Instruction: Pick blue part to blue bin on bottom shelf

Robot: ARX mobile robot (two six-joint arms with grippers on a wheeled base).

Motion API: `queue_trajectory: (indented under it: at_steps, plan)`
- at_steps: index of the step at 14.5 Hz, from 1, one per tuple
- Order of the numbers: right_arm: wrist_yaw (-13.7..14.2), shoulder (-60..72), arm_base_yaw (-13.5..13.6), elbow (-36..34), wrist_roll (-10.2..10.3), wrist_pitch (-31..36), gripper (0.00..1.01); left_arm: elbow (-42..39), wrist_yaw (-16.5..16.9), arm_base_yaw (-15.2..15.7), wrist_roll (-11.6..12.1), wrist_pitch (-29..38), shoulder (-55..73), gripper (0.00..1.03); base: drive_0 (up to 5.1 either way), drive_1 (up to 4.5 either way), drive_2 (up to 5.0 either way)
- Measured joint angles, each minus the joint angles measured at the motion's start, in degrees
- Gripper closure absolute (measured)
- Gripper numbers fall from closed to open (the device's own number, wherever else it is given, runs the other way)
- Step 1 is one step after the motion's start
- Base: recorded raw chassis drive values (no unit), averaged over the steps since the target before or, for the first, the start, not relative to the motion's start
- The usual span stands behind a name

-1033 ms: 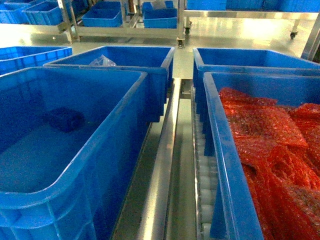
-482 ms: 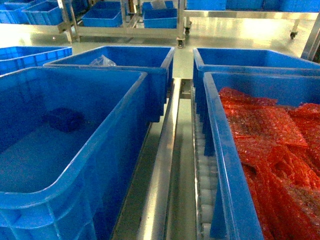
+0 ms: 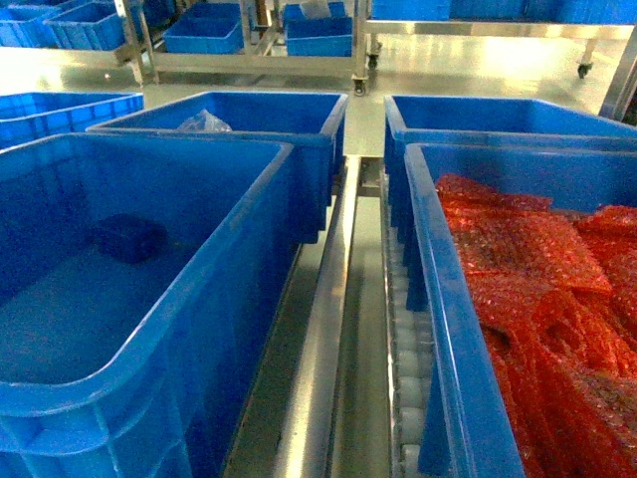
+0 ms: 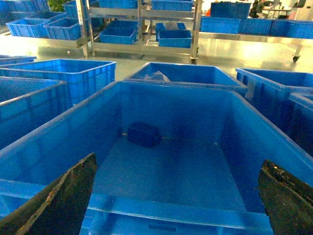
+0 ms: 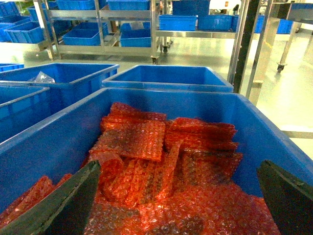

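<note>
The blue part [image 4: 144, 134] is seen lying inside the blue bin [image 4: 274, 147], against its far wall; both jaws are spread, empty.

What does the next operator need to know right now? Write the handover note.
Left tool: open, empty, poised over the near end of the blue bin.
Right tool: open, empty, over the crate of red packets.
Blue part: lying alone on the floor of the blue bin, near its far wall; the left wrist view shows it at.
Bottom shelf: roller track visible between the two near crates.
Done: the part already sits in a blue bin; neither tool holds anything.
Left: confirm this is the intended bin. If so, nothing seems left to move.
</note>
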Motion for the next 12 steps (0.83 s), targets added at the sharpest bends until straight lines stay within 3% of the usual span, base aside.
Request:
queue_trajectory:
  at_steps: [12]
  plan:
    - [0.0,0.0,0.0,0.0,0.0,0.0,0.03,0.0,0.0,0.0,0.0,0.0,0.0,0.05,0.0,0.0,0.0]
